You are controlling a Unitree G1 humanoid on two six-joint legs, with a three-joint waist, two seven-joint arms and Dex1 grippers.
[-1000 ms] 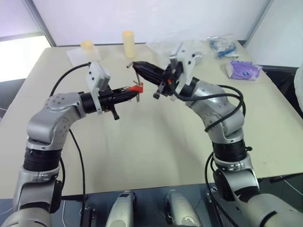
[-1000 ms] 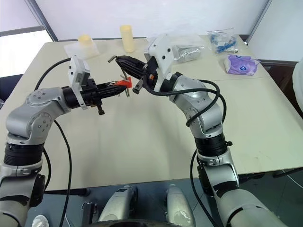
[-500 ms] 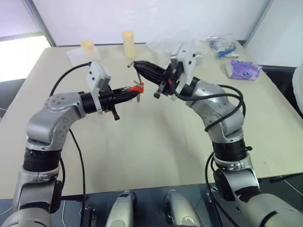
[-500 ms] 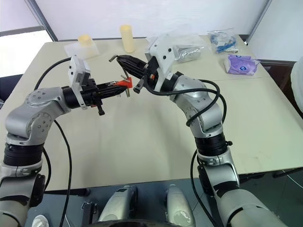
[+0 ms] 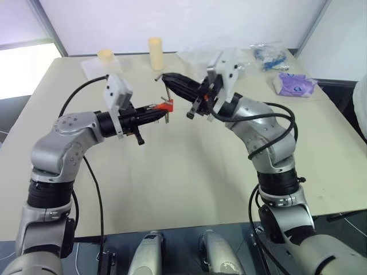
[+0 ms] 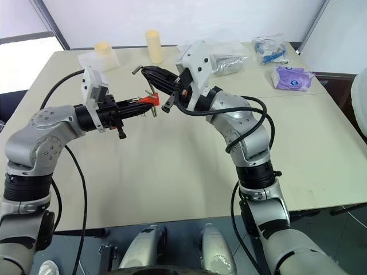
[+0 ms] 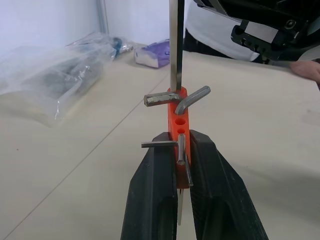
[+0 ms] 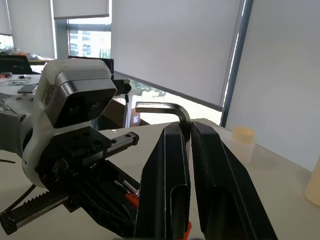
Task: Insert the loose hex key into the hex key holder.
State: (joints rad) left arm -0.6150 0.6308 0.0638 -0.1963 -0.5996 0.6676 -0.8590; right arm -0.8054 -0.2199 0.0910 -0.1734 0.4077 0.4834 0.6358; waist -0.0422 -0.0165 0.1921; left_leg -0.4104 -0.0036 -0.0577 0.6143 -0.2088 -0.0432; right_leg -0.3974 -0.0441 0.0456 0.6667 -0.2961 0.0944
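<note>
My left gripper (image 5: 156,109) is shut on the hex key holder (image 5: 166,106), a small red-orange block held above the table with short grey keys sticking out of it (image 7: 179,112). The right gripper (image 5: 166,78) hovers just above and behind it, shut on the loose hex key (image 8: 160,106) at its bend. The key's long arm (image 7: 173,45) hangs straight down to the holder's upper end. Whether its tip sits in a hole I cannot tell.
Two pale yellow cylinders (image 5: 155,53) (image 5: 105,55) stand at the back of the beige table (image 5: 172,183). At the back right are a clear plastic bag (image 5: 195,56), a bag of blue parts (image 5: 266,54) and a purple pack (image 5: 295,85).
</note>
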